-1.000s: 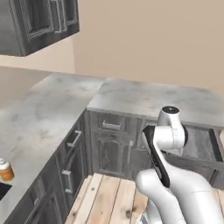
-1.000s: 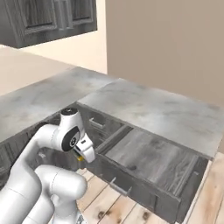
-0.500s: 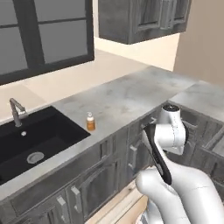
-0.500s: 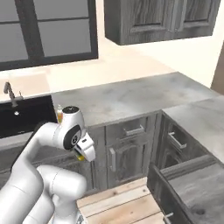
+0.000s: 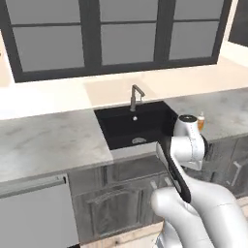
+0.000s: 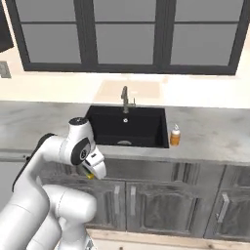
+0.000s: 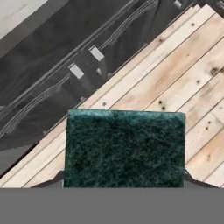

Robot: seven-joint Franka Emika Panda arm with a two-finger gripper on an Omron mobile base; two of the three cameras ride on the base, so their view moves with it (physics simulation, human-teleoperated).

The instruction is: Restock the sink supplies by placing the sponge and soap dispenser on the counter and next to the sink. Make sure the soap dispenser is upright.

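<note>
Sink (image 6: 128,126) now faces base after turning, end effector (image 6: 90,174) seemingly clamped on sponge (image 7: 124,148)

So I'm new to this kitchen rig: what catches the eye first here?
The black sink set in the pale counter under the dark windows stands out most. A small orange soap bottle stands upright on the counter just right of it. In the hand view, the sponge, green face forward, sits in the tool over wood flooring.

Base swung round from corner cabinets, sink (image 6: 128,128) now dead ahead, soap dispenser (image 6: 175,135) beside its rim
</note>
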